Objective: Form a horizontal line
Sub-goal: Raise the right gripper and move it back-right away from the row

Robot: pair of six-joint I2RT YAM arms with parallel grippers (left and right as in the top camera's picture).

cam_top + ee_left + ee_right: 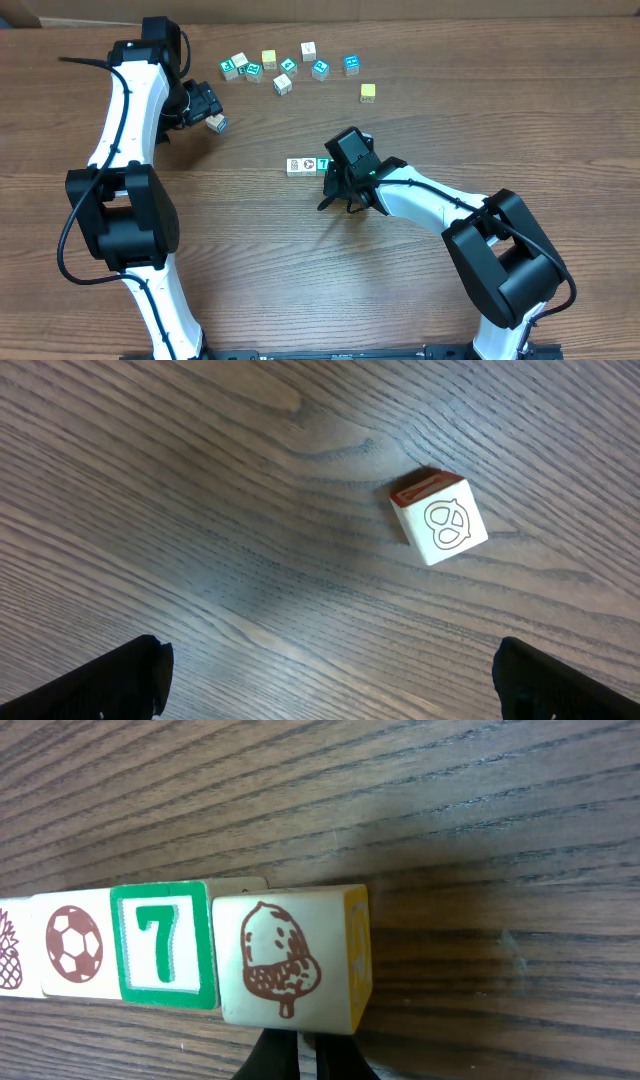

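Note:
The horizontal line [163, 945] runs across the right wrist view: a pineapple cube [8, 952], a football cube [75, 942], a green "7" cube [163, 945] and an acorn cube [290, 960], side by side and touching. My right gripper [300, 1058] is shut, its tips against the acorn cube's near side and holding nothing. From overhead the row [307, 165] lies mid-table, its right end under the right gripper [338, 166]. My left gripper [335, 685] is open and empty, and a loose pretzel-print cube [440, 518] lies beyond its fingers. The overhead view puts that cube [216, 124] by the left gripper [205, 108].
Several loose cubes [288, 67] are scattered along the back of the table, from the far left one [229, 68] to a teal one [351, 64]. A plain yellow cube [368, 92] lies apart at the right. The bases of both arms stand at the near edge.

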